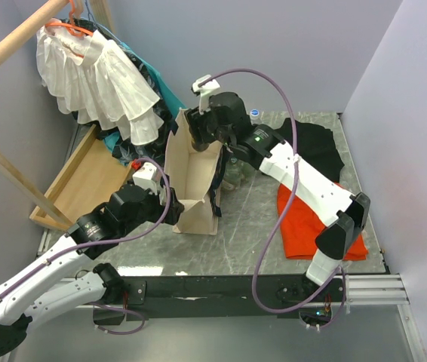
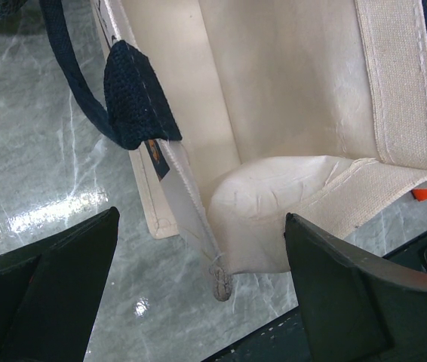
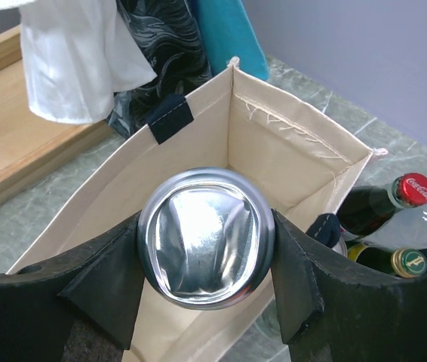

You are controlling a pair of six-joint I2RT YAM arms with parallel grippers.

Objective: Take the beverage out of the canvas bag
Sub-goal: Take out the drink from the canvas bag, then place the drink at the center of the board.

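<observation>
"Beverage can, the round silver metal one [image 3: 206, 226]: where is it?"

"Pinched between the jaws of the right gripper [image 3: 204, 260], over the open mouth of the tall cream canvas bag with navy handles [image 1: 192, 192], toward the mouth's 12 o'clock end. Its shiny domed end faces the wrist camera. Whether its lower end clears the rim, I cannot tell."

"Why grip it across the sides?"

"I'd judge the round wall gives both jaws an even seat, and a straight rise would keep it off the cloth."

"And the left gripper [image 2: 200, 226]?"

"Jaws spread, one on either side of the bag's near corner at about 7 o'clock, touching nothing that I can see. It is likely stationed there to steady the bag, since soft canvas could drag upward with the can."

"Anything to mind when setting it down?"

"A dark red-capped bottle [image 3: 413, 188] and others crowd the bag's 3 o'clock side on the grey marbled bench [image 1: 274, 241]. I'd steer wide of them."
</observation>
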